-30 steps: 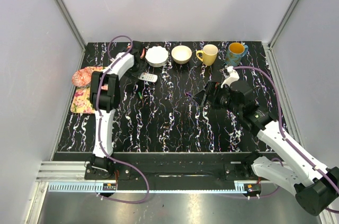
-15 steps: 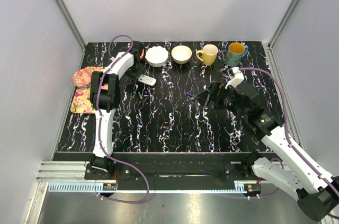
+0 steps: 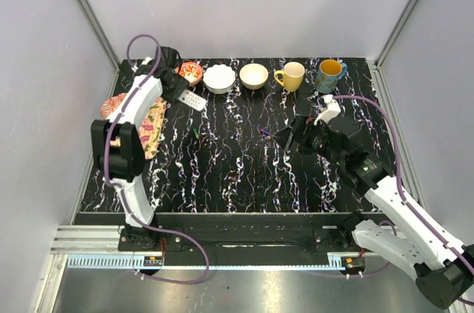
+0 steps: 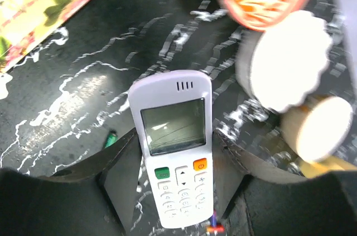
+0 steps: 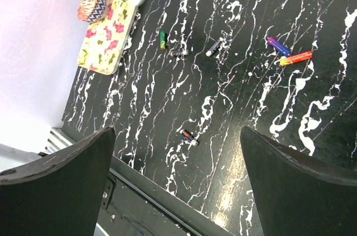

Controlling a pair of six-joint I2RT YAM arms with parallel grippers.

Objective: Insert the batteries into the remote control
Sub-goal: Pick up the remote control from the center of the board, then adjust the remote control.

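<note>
White plastic filled my left wrist feed: the remote control (image 4: pixel 175 152) sat screen and buttons up between the dark fingers (image 4: pixel 120 174) of the left claw (image 4: pixel 174 135). The claw was narrowed to the width of the casing, one finger against each long edge, so I read it as gripping the remote. The casing was clear of the black marbled tabletop (image 3: pixel 207 180), not resting on it. From the overhead camera that claw was at the back left, just beside an orange patterned bowl (image 3: pixel 191 71). A white bowl (image 3: pixel 219 78) came next along the back row, and a floral tray (image 3: pixel 152 124) lay at the left edge under the arm.

The right claw (image 5: pixel 177 130) hovered over the middle of the tabletop with its fingers spread wide, holding and touching nothing. Below it, loose on the surface, lay a purple battery (image 5: pixel 278 46) and a red-orange battery (image 5: pixel 295 58), their ends almost meeting in a shallow V, both well apart from the remote. Further left I saw two dark cylinders (image 5: pixel 215 47) and a green cylinder (image 5: pixel 162 39). A small orange-and-dark cylinder (image 5: pixel 188 136) lay on its own nearer the front edge. These four were too small for me to say what they were
</note>
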